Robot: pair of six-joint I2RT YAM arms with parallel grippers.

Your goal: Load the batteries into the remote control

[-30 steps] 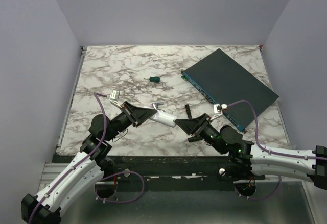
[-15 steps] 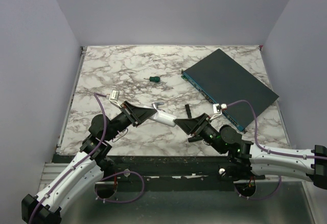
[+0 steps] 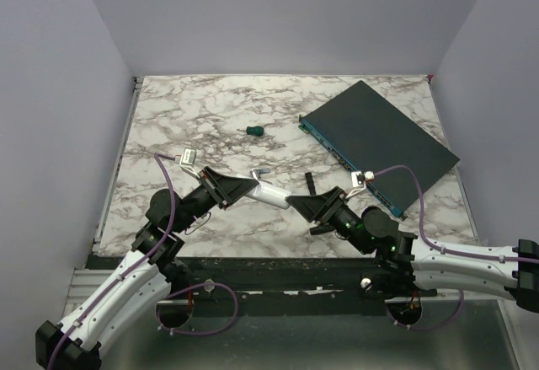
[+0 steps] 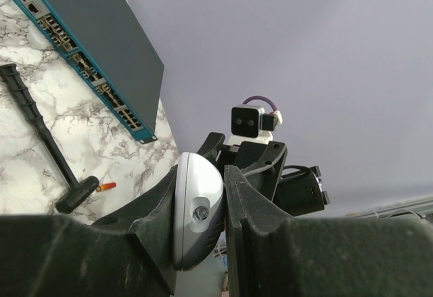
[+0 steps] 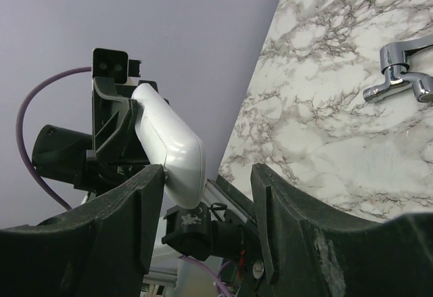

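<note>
Left gripper point(image 3: 246, 186) is clamped on the remote control point(image 3: 271, 193), gripping its flat sides and holding it out toward the other arm. The left wrist view shows the white body wedged between the two fingers point(image 4: 152, 209). Right gripper point(image 3: 303, 204) stands wide, with nothing in it, and its fingers point(image 5: 270, 195) frame the remote's free end.

Over the last second almost nothing shifts: the right gripper opens a shade wider, and the left arm and everything on the bench point(image 3: 168, 109) stay put. I read this as a handover or a bracing grip being lined up, so loading has not begun.

The one battery point(image 4: 105, 186) I can find lies on the bench, just beside the end of a black ribbed bar point(image 4: 34, 114) and well apart from both grippers.

As for containers, the remote's battery bay is the one that matters, and no view shows whether it is open or what is in it. The dark teal box point(image 3: 379, 142) lies flat and closed, showing only its row of ports. A silver bent piece point(image 5: 402, 74) and a green screwdriver point(image 3: 253, 130) lie loose.
</note>
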